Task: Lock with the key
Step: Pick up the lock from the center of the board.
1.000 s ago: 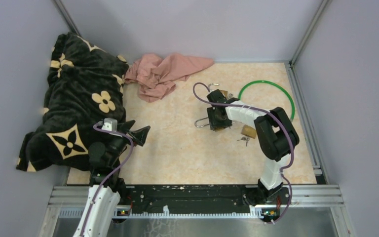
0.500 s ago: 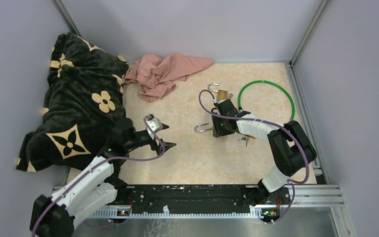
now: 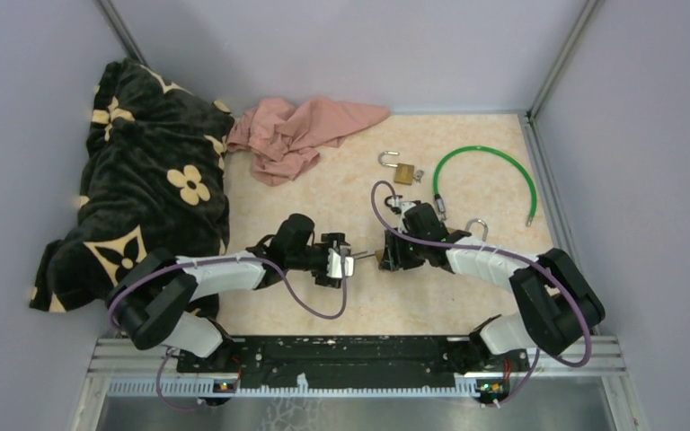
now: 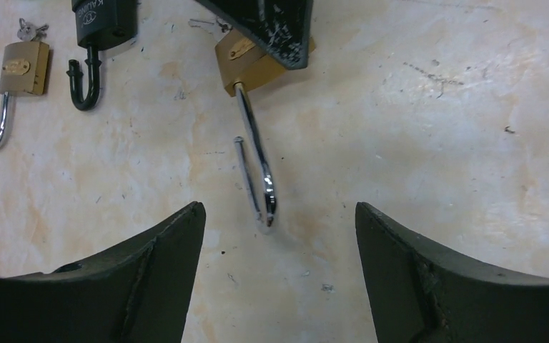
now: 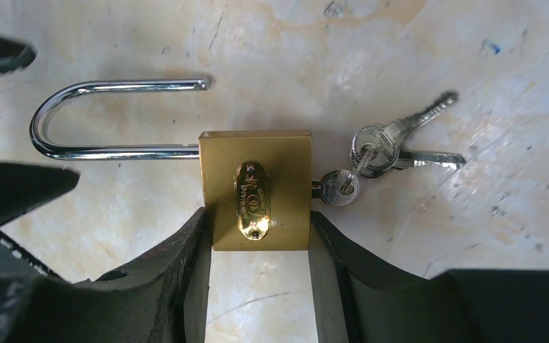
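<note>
A brass padlock is held tilted over the table with its chrome shackle swung open and pointing left. A key sits in its keyhole, with two spare keys on a ring beside it. My right gripper is shut on the lock body, one finger on each side. In the top view this gripper faces my left gripper. The left gripper is open, its fingers either side of the shackle's bend and just short of it, touching nothing.
A small brass padlock and a black padlock lie further out. A green cable curves at the back right. A pink cloth and a dark flowered blanket cover the back left.
My left arm has swung from the blanket's edge across to the shackle. The right gripper has closed on the brass padlock and dragged it nearer and leftward.
</note>
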